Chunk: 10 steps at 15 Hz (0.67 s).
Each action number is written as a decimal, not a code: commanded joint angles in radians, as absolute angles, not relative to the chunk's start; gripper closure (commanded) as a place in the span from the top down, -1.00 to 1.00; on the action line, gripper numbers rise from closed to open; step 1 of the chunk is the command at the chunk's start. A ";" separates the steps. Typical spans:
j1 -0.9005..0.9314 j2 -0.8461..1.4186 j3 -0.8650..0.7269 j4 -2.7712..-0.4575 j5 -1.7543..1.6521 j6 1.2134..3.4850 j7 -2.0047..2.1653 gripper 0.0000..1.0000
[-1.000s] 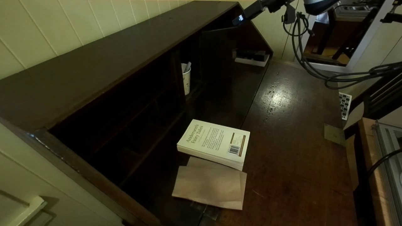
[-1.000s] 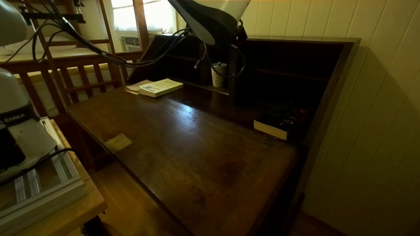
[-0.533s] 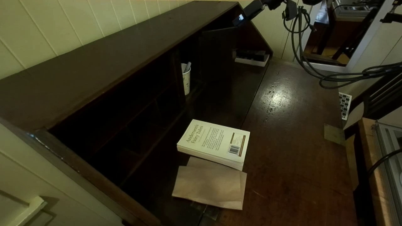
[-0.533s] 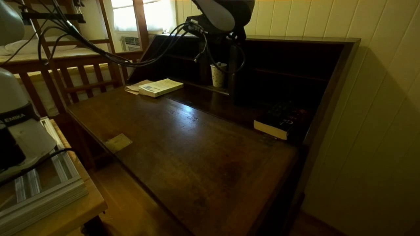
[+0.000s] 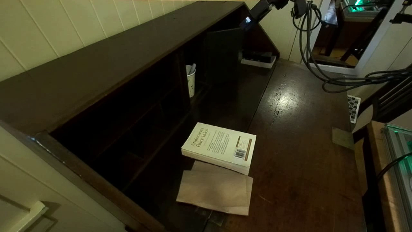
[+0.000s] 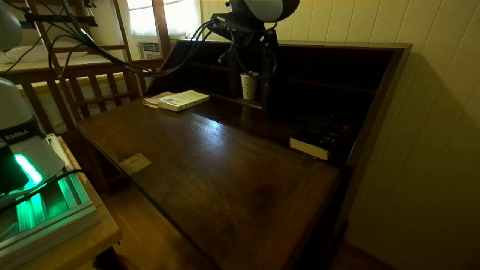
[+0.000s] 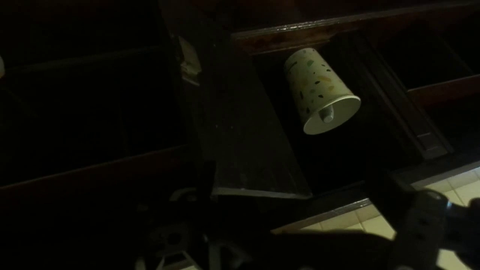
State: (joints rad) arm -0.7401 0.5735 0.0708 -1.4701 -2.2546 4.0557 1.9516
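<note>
The small dark door (image 5: pixel 225 58) stands open, long side up and down, poking out from a desk cubby (image 5: pixel 200 76). Its top is right by the claw (image 7: pixel 295 183), whose fingers are spread wide; I can't tell if they touch. In the cubby stands a spotted cup (image 7: pixel 318 88) with a pale stick (image 7: pixel 327 114) inside.
</note>
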 commanded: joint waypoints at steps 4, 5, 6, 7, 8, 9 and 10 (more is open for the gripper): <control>-0.458 0.605 -0.275 -1.415 -2.186 4.180 1.992 1.00; -0.438 0.606 -0.298 -1.414 -2.179 4.182 1.988 1.00; -0.421 0.605 -0.317 -1.414 -2.175 4.186 1.989 1.00; -0.410 0.607 -0.330 -1.413 -2.172 4.196 1.985 1.00; -0.399 0.607 -0.341 -1.416 -2.169 4.196 1.981 1.00; -0.387 0.604 -0.353 -1.417 -2.173 4.194 1.989 1.00; -0.379 0.600 -0.365 -1.421 -2.175 4.188 1.993 1.00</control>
